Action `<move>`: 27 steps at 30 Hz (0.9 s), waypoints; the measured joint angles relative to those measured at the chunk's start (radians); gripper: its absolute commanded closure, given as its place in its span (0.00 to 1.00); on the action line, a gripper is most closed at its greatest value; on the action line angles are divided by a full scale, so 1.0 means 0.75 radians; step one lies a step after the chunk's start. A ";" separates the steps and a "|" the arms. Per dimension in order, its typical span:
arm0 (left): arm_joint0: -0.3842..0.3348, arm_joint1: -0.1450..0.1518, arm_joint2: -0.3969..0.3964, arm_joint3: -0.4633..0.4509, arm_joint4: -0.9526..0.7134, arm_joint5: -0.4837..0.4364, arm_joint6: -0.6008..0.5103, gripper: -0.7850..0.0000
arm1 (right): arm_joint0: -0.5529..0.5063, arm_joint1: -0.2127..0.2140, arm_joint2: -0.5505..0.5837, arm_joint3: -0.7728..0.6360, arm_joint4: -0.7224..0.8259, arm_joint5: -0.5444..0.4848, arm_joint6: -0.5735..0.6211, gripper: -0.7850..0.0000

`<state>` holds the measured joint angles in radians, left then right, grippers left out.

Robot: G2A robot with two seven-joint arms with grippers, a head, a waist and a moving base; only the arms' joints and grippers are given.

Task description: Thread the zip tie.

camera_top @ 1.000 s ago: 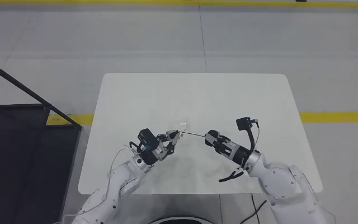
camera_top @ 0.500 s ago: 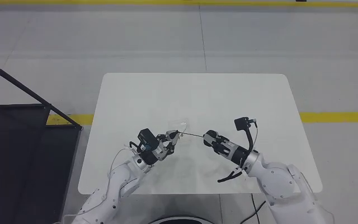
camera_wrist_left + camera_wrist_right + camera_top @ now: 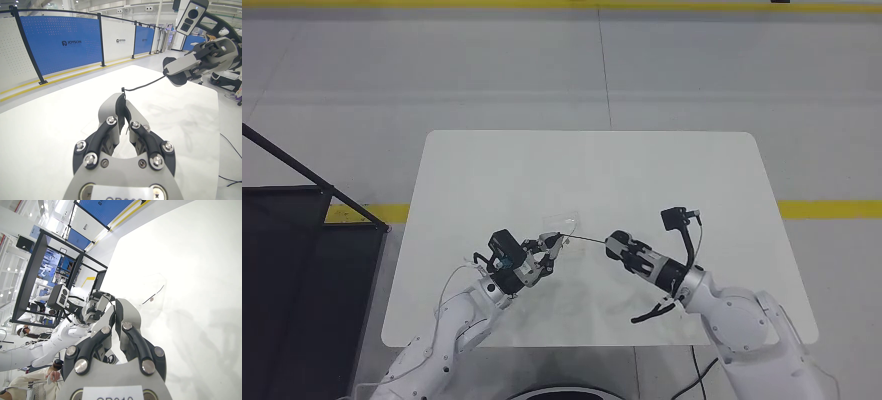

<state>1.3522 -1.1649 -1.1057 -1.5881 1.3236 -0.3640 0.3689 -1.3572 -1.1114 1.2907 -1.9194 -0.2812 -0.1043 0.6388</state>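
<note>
A thin black zip tie (image 3: 584, 239) is stretched above the white table (image 3: 692, 180) between my two grippers. My left gripper (image 3: 555, 242) is shut on the end with the small square head, which sticks up just past its fingertips (image 3: 123, 97). From there the strap (image 3: 143, 86) curves across to my right gripper (image 3: 168, 73), which is shut on the tail end. In the right wrist view, my right gripper (image 3: 115, 306) has its pads pressed together, with the left gripper close beyond them.
A small clear plastic bag (image 3: 155, 289) lies flat on the table just beyond the grippers (image 3: 567, 222), with a dark strip inside. A black rack (image 3: 292, 270) stands off the table's left side.
The right arm has crept very slightly toward the left one. Both grippers keep their hold on the zip tie.
</note>
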 measured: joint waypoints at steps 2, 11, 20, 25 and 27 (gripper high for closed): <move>0.000 0.000 0.000 0.000 0.000 0.000 0.000 1.00 | 0.006 0.000 -0.003 0.003 0.002 0.005 0.002 1.00; 0.000 0.000 0.000 0.000 0.000 0.000 0.000 1.00 | 0.014 0.000 -0.006 0.011 0.012 0.011 0.002 1.00; 0.000 0.000 0.000 0.000 0.000 0.000 0.000 1.00 | 0.016 0.001 -0.006 0.012 0.014 0.018 0.012 1.00; 0.000 0.000 0.000 0.000 0.000 0.000 0.000 1.00 | 0.019 0.001 -0.008 0.011 0.015 0.023 0.016 1.00; 0.000 0.000 0.000 0.000 0.000 0.000 0.000 1.00 | 0.020 0.001 -0.009 0.012 0.016 0.023 0.017 1.00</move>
<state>1.3522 -1.1649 -1.1057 -1.5881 1.3236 -0.3640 0.3689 -1.3421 -1.1104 1.2842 -1.9104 -0.2689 -0.0870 0.6512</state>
